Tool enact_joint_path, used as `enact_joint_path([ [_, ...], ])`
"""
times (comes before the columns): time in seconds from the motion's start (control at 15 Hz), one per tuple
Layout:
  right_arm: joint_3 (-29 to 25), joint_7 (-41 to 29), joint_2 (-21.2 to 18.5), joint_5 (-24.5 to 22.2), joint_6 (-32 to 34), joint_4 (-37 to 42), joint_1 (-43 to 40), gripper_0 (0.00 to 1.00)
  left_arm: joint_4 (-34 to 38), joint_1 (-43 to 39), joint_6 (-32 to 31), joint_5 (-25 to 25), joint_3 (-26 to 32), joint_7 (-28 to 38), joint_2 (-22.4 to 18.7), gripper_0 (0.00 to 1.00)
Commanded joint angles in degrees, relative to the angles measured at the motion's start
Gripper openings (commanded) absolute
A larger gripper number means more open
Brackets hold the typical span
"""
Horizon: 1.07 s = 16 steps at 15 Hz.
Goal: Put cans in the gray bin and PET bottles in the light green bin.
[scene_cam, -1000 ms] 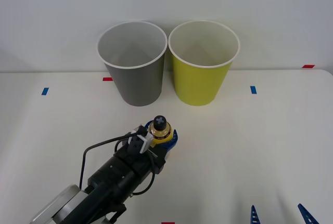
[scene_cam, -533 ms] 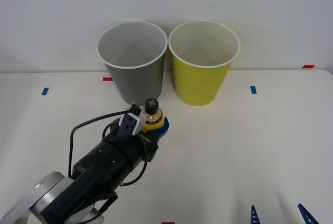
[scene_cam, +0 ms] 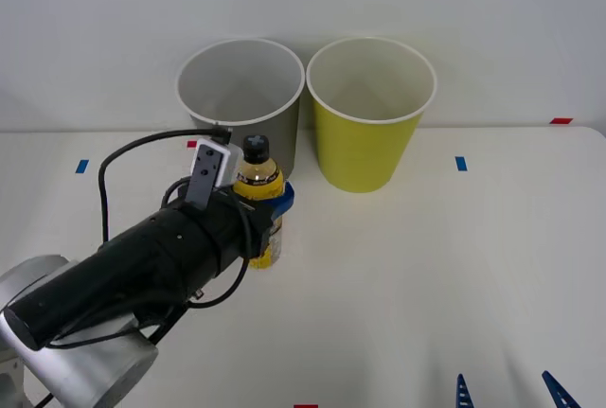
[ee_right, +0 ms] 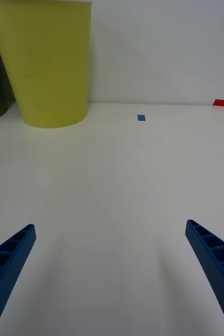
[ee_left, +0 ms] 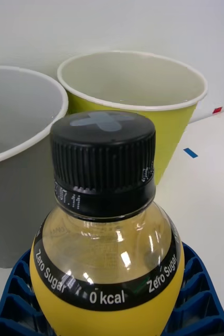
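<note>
Left gripper [scene_cam: 268,202] clamps the small yellow-wrapped PET bottle with black screw cap [scene_cam: 258,181], upright, lifted in front of the dark gray tapered plastic bin [scene_cam: 241,115]. Yellow-green tapered plastic bin [scene_cam: 369,115] just beside it. Right gripper [ee_right: 112,273] spread wide, low over the white table [scene_cam: 454,266].

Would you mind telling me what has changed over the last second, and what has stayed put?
The left gripper, shut on the bottle throughout, has carried it upright, up and away from the robot, toward the gray bin. The bottle now hangs just in front of that bin, above the table. Both bins, gray and green, stayed in place, and the right gripper stayed parked and open at the near edge.
</note>
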<state>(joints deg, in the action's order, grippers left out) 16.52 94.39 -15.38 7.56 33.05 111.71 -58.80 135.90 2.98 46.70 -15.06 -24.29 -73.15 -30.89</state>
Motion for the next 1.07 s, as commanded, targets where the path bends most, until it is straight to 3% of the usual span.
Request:
enact_joint_path([
  [0.07, 0.0, 0.0, 0.0, 0.0, 0.0, 0.0, 0.0, 1.0, 2.6, 6.7, 10.0, -6.6, 4.2, -0.8, -1.0, 0.0],
  [0.4, 0.0, 0.0, 0.0, 0.0, 0.0, 0.0, 0.0, 1.0, 2.8, 16.8, 22.8, -16.9, 10.7, -1.2, -1.1, 0.0],
  [0.6, 0.0, 0.0, 0.0, 0.0, 0.0, 0.0, 0.0, 1.0, 2.2, 25.1, 31.3, -17.6, 11.6, -0.7, -1.1, 0.0],
  [0.8, 0.0, 0.0, 0.0, 0.0, 0.0, 0.0, 0.0, 1.0, -1.1, 32.2, 32.0, -18.4, 11.8, 0.4, -1.0, 0.0],
  [1.07, 0.0, 0.0, 0.0, 0.0, 0.0, 0.0, 0.0, 1.0, -9.5, 41.3, 32.0, -29.4, 17.1, 1.1, -0.9, 0.0],
])
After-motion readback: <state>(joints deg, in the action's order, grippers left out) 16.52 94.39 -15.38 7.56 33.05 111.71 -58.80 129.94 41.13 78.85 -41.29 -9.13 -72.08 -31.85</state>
